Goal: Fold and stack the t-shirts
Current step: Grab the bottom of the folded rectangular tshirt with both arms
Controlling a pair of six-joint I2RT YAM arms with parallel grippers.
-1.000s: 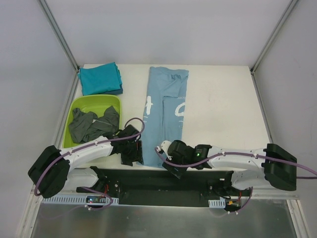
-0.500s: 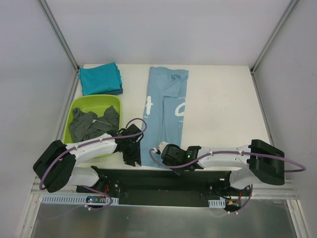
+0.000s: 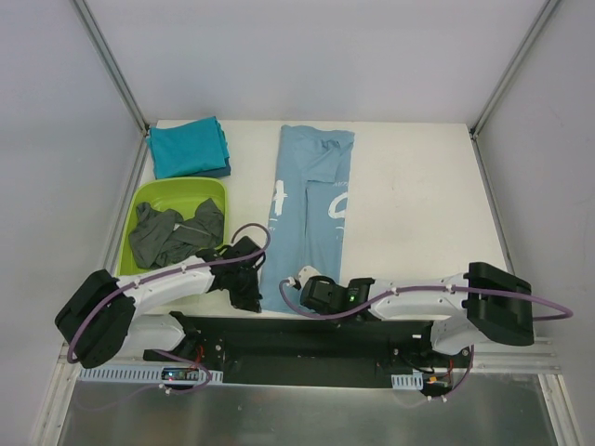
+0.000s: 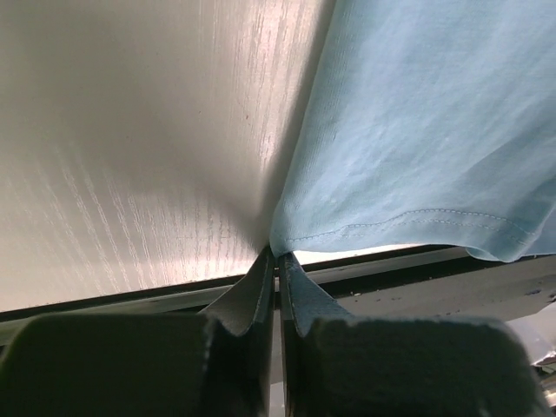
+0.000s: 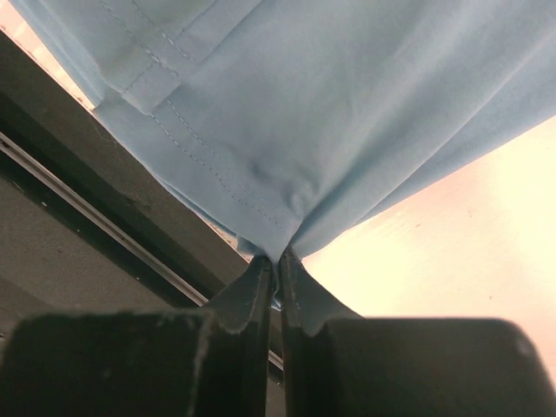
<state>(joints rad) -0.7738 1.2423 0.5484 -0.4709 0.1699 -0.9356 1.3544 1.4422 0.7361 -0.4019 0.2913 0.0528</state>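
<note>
since the left gripper [image 4: 276, 256] is pinched closed on the near-left hem corner of the blue t-shirt [image 3: 311, 200] laid long mid-table, and the right gripper [image 5: 278, 261] on its near-right one, slip is the risk: bites look thin, maybe one layer, so an uneven lift cd drop a corner.

Both arms reaching low and inward, left gripper [image 4: 276, 257] pinched tight — right gripper [image 5: 278, 259] likewise
</note>
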